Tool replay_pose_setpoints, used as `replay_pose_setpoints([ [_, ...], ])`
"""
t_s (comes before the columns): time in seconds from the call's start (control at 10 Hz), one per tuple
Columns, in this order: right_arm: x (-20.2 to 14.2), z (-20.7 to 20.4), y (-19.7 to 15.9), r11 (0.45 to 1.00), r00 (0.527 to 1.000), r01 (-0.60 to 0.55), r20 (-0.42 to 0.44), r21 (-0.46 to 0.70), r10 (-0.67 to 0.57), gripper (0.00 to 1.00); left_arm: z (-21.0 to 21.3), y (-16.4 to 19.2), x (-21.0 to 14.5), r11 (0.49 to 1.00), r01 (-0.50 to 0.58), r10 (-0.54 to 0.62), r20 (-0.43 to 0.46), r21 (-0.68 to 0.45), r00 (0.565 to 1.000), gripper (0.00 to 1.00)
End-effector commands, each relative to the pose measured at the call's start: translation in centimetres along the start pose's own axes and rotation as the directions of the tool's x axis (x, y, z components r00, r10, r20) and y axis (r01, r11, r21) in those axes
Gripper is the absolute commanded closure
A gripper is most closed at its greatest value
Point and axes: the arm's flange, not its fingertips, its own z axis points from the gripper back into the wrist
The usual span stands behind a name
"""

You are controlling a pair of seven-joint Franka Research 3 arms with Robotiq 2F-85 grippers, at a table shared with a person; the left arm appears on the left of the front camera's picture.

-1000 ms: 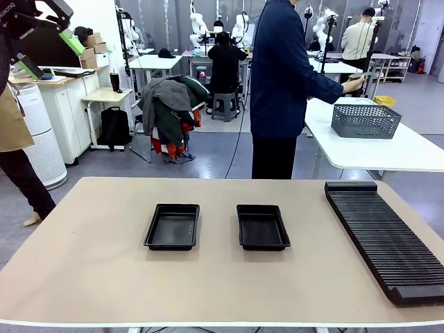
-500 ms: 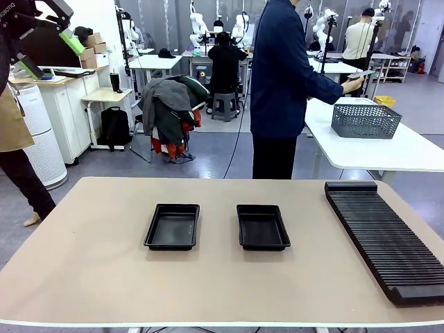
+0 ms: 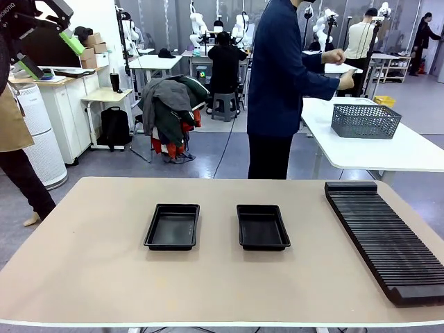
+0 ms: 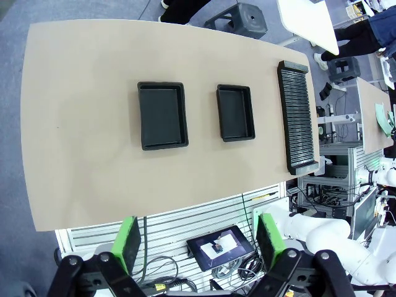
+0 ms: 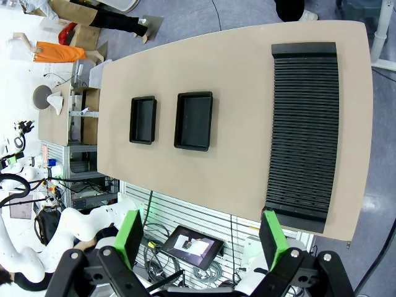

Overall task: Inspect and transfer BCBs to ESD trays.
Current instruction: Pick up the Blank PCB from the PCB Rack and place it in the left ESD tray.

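Observation:
Two empty black ESD trays (image 3: 171, 226) (image 3: 262, 226) lie side by side in the middle of the beige table. The left wrist view shows them from high above as trays (image 4: 162, 115) (image 4: 235, 112), and so does the right wrist view as trays (image 5: 142, 119) (image 5: 194, 120). At the far side a person in dark blue faces a white side table and holds a thin pale flat piece (image 3: 341, 69) in both hands; it may be a BCB, too small to tell. My left gripper (image 3: 50, 54) (image 4: 199, 241) hangs open high at the upper left. My right gripper (image 5: 201, 238) is open too, high above the table.
A long black ribbed rack (image 3: 385, 239) lies along the table's right side. A grey mesh basket (image 3: 365, 119) stands on the white side table (image 3: 409, 149) behind. Another person stands at the far left edge. Chairs, desks and people fill the background.
The person has raised one hand into view, keeping the thin piece about as high as before. Both grippers and the trays have stayed put.

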Motion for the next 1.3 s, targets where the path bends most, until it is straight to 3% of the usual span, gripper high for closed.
replay_pose_setpoints([
  [0.0, 0.00, -0.03, -0.02, 1.000, 1.000, 0.001, -0.001, 0.000, -0.001, 0.00, -0.06, 0.16, -0.01, 1.000, -0.005, 0.005, -0.002, -0.007, 1.000, 0.00],
  [1.2, 0.00, -0.03, -0.02, 1.000, 1.000, 0.001, -0.001, 0.000, -0.001, 0.00, -0.06, 0.16, -0.01, 1.000, -0.005, 0.005, -0.002, -0.007, 1.000, 0.00],
])
